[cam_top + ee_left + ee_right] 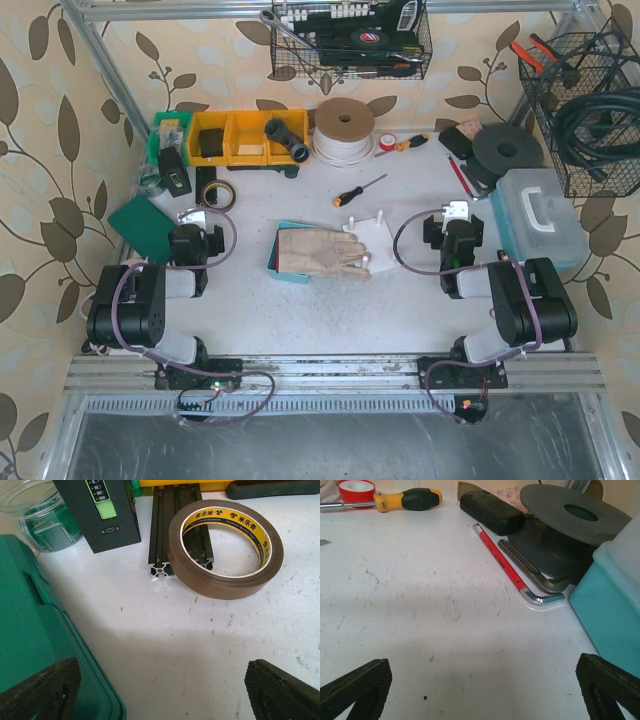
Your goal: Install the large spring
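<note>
The left claw is held wide open over the scuffed white table. Its two black, textured pads are seen at the bottom corners of the wrist view, and nothing is gripped. The left edge of that view is filled by a green moulded case reaching up to one pad. Ahead, open room is left as far as a round brown tape roll, which lies over the end of a black slotted rail. A black box and a clear jar are set behind the case. The right claw is likewise spread wide and empty, with bare matt surface between its pads. Its right side is bounded by a teal bin. A red hex key and a steel hex key are laid side by side next to a black flanged reel. Between the arms a pale work glove is laid on a teal tray, with a white peg plate just beyond it. The spring cannot be made out in any view.
</note>
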